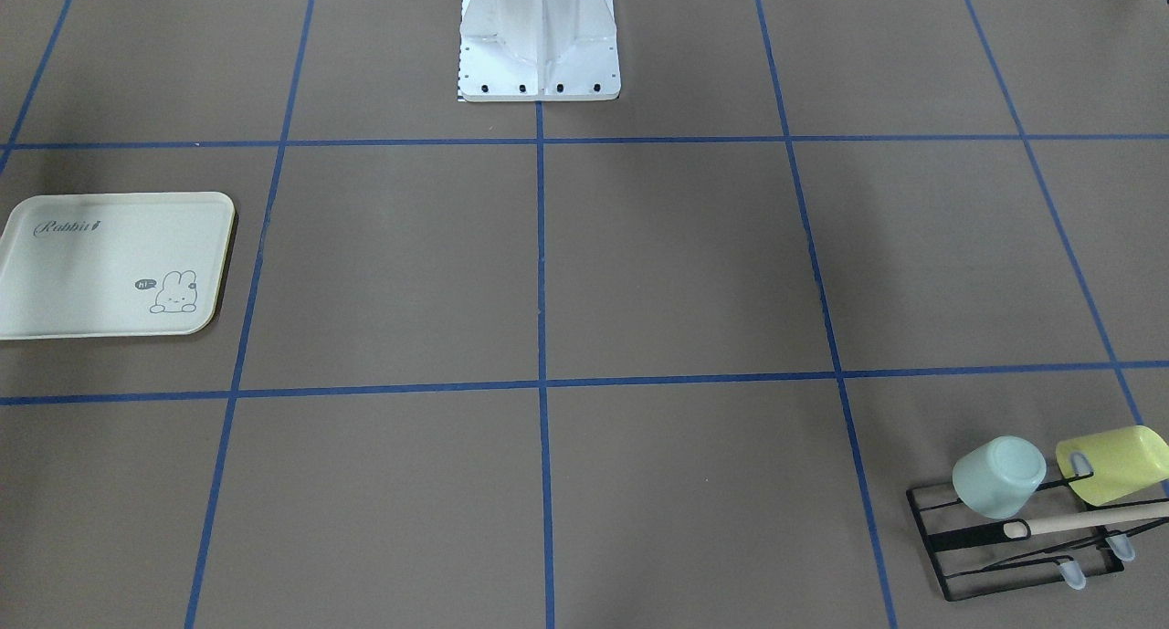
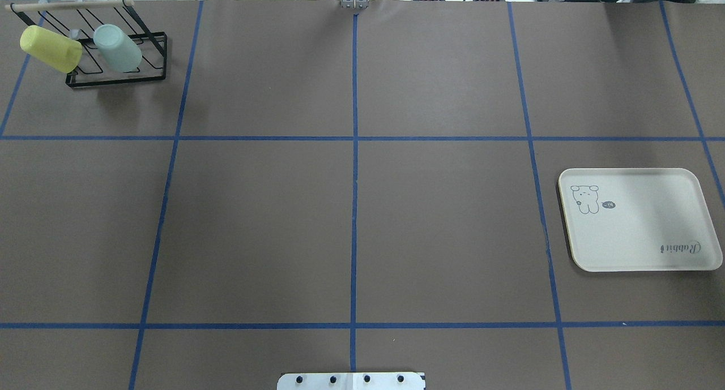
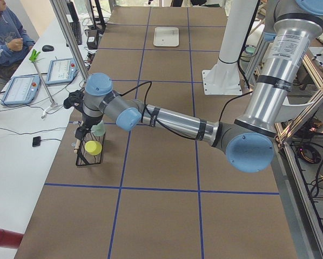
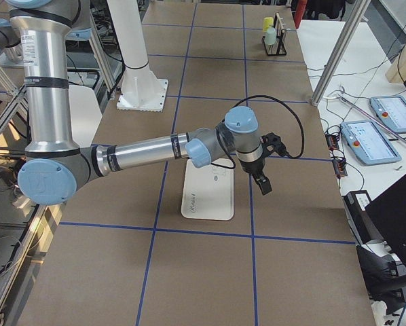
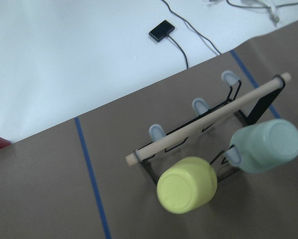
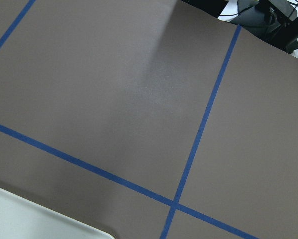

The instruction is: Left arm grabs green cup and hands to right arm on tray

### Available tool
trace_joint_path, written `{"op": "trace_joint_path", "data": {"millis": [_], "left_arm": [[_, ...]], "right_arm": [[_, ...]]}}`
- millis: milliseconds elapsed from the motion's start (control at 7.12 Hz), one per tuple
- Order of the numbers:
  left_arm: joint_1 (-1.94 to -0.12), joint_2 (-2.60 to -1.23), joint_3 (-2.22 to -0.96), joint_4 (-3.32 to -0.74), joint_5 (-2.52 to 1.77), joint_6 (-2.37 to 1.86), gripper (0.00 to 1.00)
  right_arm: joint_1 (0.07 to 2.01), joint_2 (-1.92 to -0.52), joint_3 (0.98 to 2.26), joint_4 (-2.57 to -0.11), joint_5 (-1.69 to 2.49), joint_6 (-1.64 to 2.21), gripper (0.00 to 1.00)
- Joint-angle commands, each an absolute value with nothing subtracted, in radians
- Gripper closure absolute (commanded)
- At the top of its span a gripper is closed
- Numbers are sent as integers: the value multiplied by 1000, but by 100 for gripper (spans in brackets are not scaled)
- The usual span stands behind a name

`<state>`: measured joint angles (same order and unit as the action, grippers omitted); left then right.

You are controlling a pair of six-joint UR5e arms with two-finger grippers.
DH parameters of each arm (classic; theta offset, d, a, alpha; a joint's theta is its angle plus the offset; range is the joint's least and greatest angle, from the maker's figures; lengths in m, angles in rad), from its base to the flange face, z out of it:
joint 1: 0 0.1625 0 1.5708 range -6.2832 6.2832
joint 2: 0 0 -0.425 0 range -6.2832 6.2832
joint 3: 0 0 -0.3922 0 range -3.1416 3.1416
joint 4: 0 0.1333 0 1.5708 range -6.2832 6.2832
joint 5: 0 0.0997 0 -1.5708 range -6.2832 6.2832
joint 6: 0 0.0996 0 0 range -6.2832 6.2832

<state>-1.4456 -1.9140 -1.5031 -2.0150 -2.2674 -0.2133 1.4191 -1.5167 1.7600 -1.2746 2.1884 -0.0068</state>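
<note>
In the overhead view's far left corner, the black wire rack point(image 2: 116, 80) carries the yellow-green cup point(image 2: 50, 49) and, just to its right, the green cup point(image 2: 117, 48). Both are tilted with their bases up, and their mouths are hidden. The left arm point(image 3: 172, 123) reaches over the rack. Its gripper point(image 3: 83, 131) is small and half hidden behind the wrist, so I cannot tell if it is released or clenched. Bare tabletop point(image 2: 442, 226) spans the middle. At right lies the tray point(image 2: 640, 231), partly covered in the side view by the right arm point(image 4: 142, 153). The right gripper point(image 4: 263, 183) hangs beside the tray, its state also unclear.
</note>
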Motion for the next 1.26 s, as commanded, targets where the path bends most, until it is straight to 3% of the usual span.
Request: {"op": "trace_joint_path", "data": {"millis": [0, 1124], "left_arm": [[-1330, -2000, -1487, -2029, -2261, -368, 0], [-1111, -2098, -1310, -2031, -1892, -508, 0]], "right_arm": [[1318, -1438, 1744, -1269, 2189, 139, 0], [1264, -1387, 1747, -1270, 2191, 239, 0]]}}
